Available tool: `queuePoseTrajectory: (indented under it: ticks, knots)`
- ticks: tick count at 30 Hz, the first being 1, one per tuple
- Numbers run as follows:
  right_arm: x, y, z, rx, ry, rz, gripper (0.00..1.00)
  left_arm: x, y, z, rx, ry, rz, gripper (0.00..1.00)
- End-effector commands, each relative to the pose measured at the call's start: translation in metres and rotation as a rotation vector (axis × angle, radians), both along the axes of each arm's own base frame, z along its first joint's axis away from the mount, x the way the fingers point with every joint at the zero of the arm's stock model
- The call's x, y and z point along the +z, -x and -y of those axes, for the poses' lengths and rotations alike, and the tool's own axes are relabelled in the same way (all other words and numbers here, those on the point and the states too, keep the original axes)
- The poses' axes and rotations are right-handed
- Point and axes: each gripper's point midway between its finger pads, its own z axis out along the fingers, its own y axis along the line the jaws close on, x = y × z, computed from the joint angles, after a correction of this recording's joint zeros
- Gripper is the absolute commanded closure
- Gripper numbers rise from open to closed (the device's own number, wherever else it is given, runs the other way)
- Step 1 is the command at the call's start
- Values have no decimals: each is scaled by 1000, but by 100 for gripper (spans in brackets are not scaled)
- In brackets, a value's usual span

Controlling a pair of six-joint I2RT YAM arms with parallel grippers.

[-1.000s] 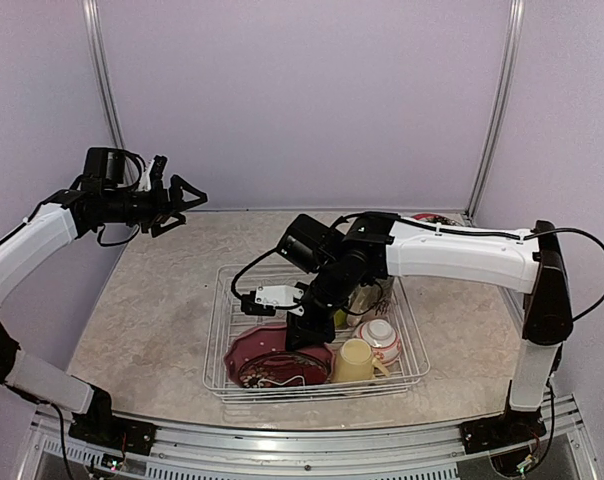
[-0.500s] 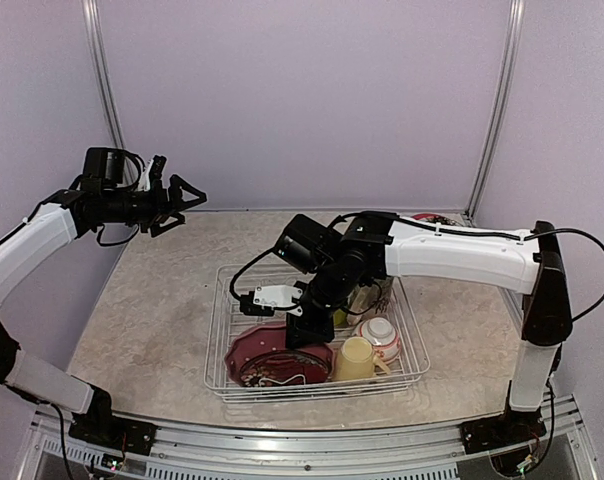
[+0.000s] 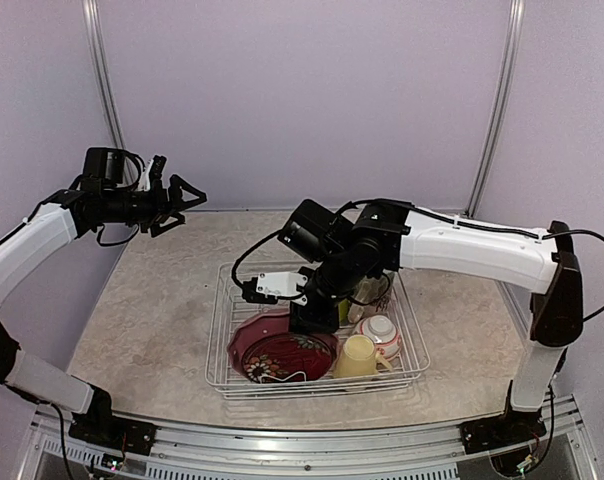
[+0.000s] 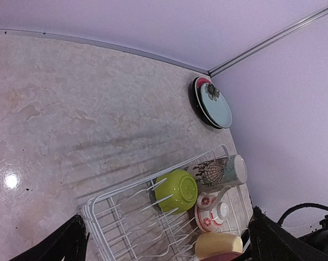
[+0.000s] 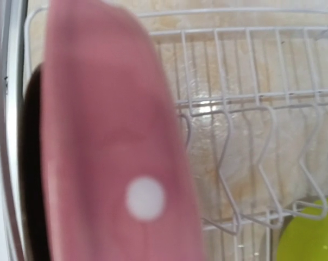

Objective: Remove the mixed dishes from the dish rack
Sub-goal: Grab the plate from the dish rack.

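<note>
1 plate is in hand: the right gripper (image 3: 315,320) pinches the pink dotted plate (image 5: 109,136) upright inside the dish rack (image 3: 218,320), with the lime-green bowl (image 5: 310,236) near. The next move likely calls for lifting it clear of the tines. The left gripper (image 3: 182,197) hangs spread, well apart.

The white-and-black right arm (image 3: 462,250) reached across the middle of the white wire dish rack (image 3: 214,330). A dark red patterned plate (image 3: 282,355), a pale yellow mug (image 3: 357,358) and a small white-and-red bowl (image 3: 382,335) filled its near side. Upright white tines (image 5: 224,157) and a blurred pink dotted plate (image 5: 115,147) blocked the centre. Bare marbled tabletop (image 3: 152,300) lay open left of the rack.
</note>
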Motion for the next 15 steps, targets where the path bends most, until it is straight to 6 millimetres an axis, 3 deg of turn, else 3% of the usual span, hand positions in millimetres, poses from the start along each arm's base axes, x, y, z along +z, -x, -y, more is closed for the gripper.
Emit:
queuePoseTrajectory:
  ticks: [1,4,15]
  knots:
    - [98,-17,-16,-28,-262,154,100,9,-2,1,-6,5,24,1]
    - [98,-16,-16,-24,-268,153,100,9,-2,1,-8,4,21,1]
    - [70,-17,-29,-17,-222,171,100,9,-2,3,-14,8,18,1]
